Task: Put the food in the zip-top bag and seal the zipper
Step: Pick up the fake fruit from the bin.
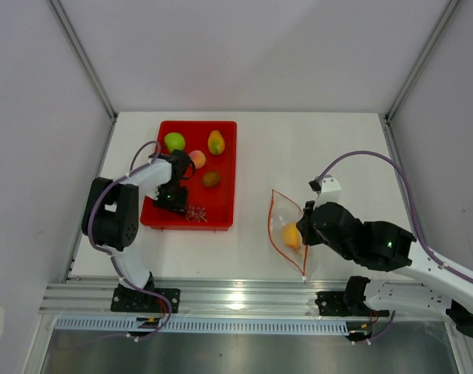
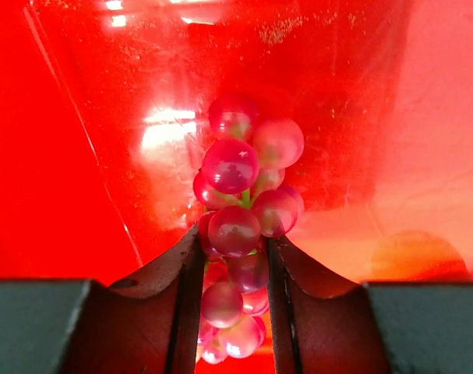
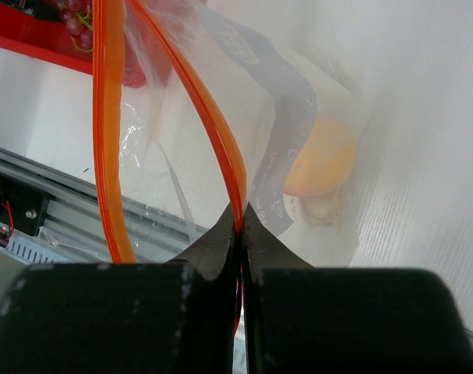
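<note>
The dark red grape bunch (image 2: 232, 167) lies on the red tray (image 1: 224, 167) near its front edge. My left gripper (image 2: 232, 238) is shut on the bunch, with grapes filling the gap between the fingers; it also shows in the top view (image 1: 174, 199). A green apple (image 1: 174, 141), pink peach (image 1: 197, 159), mango (image 1: 216, 142) and kiwi (image 1: 211, 178) sit in the tray. The clear zip-top bag (image 1: 286, 209) lies to the right, its mouth open, with an orange (image 3: 326, 160) and a pale bulb (image 3: 323, 209) inside. My right gripper (image 3: 241, 209) is shut on the zipper (image 3: 220, 132).
The tray's raised rim (image 1: 185, 225) runs just in front of the grapes. An aluminium rail (image 1: 236, 294) borders the table's near edge. White walls and frame posts close in the left, right and back sides.
</note>
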Tool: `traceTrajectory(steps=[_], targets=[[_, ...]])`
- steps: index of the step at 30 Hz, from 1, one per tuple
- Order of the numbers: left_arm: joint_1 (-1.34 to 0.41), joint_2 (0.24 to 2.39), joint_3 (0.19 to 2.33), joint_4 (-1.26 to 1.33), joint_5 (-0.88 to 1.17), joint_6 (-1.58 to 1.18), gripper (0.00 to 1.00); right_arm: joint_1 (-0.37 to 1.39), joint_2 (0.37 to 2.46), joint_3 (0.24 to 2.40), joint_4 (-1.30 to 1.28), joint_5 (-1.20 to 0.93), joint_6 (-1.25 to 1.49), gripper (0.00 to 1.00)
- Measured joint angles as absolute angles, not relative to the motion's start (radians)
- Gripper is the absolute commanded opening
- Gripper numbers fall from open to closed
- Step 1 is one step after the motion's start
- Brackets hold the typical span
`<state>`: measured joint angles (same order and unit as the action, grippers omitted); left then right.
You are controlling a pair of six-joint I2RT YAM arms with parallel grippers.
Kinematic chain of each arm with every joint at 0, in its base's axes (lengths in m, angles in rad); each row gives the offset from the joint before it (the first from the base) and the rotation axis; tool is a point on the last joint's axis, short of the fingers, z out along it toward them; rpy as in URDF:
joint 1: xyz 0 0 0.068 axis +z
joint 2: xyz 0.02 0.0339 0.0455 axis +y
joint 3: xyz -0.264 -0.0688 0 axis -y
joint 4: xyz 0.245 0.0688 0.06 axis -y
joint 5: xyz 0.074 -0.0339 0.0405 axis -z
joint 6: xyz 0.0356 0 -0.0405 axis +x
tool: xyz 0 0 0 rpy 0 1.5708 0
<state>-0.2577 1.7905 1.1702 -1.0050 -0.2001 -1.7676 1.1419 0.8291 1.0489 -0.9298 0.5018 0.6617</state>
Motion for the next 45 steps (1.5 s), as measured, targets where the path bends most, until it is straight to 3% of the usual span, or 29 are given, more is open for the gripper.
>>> traceTrajectory(steps=[12,16,26,34,45], targets=[[-0.288,1.625,1.162,-1.050,-0.231,-1.726,0.28,1.142,0.843,1.048,-0.928,0.499,0.662,0.00],[-0.325,1.551,1.185,-1.081,-0.261,-1.718,0.18,1.141,0.859,1.048,-0.922,0.498,0.662,0.00],[-0.398,1.386,1.245,-1.128,-0.324,-1.671,0.18,1.141,0.863,1.047,-0.912,0.498,0.673,0.00],[-0.531,1.235,1.248,-1.081,-0.339,-1.579,0.19,1.141,0.878,1.047,-0.900,0.495,0.677,0.00],[-0.857,1.044,1.248,-0.938,-0.463,-1.497,0.21,1.141,0.901,1.047,-0.884,0.473,0.689,0.00]])
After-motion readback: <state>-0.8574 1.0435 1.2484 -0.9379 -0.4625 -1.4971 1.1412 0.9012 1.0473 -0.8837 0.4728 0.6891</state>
